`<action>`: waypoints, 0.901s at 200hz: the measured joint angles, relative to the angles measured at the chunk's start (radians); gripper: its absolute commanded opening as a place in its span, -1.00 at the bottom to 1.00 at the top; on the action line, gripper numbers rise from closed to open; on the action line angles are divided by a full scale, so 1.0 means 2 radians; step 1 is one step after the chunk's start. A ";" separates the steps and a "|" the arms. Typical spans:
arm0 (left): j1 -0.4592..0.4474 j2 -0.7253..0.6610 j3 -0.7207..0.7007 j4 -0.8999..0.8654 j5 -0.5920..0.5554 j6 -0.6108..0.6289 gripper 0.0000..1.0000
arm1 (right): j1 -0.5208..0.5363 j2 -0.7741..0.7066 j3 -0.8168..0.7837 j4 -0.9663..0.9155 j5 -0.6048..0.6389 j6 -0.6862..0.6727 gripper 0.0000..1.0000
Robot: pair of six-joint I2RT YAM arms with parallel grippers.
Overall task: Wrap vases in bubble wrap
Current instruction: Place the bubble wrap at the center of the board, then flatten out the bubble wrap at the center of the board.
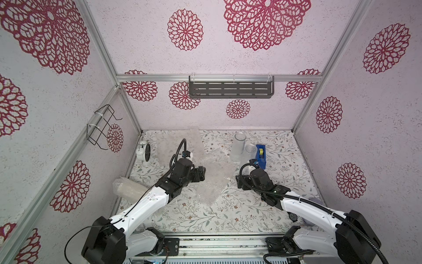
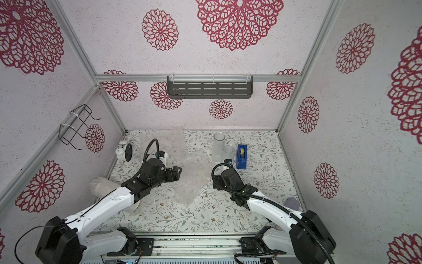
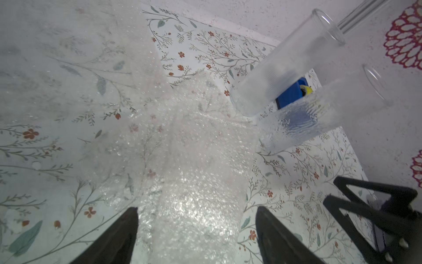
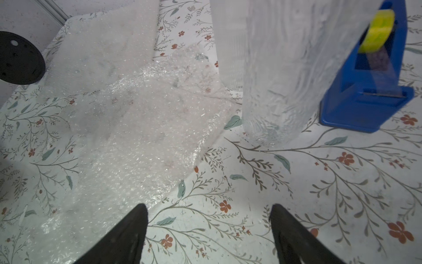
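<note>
A crinkled sheet of bubble wrap [image 1: 214, 180] [image 2: 194, 180] lies mid-table between my two grippers. My left gripper [image 1: 202, 173] [image 3: 197, 208] hovers over it, open, the wrap [image 3: 194, 182] lying on the table below its fingers. My right gripper [image 1: 239, 180] [image 4: 209, 205] is open over bare table beside the sheet's edge [image 4: 141, 137]. Two vases stand behind: a frosted glass cylinder [image 1: 238, 146] [image 3: 285, 66] and a shorter clear ribbed glass [image 1: 250, 153] [image 4: 285, 80]. A bubble-wrapped bundle [image 1: 127, 187] lies at the left, partly under my left arm.
A second bubble wrap sheet [image 1: 175, 146] lies at the back left. A blue tape dispenser [image 1: 261, 155] [image 4: 365, 102] stands right of the glasses. A white alarm clock [image 1: 143, 150] sits by the left wall. A pale purple object [image 2: 292, 203] rests near the right wall.
</note>
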 measured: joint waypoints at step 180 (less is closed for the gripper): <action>0.094 0.424 0.346 -0.204 0.057 0.100 0.47 | 0.070 0.045 0.034 0.002 0.068 0.000 0.74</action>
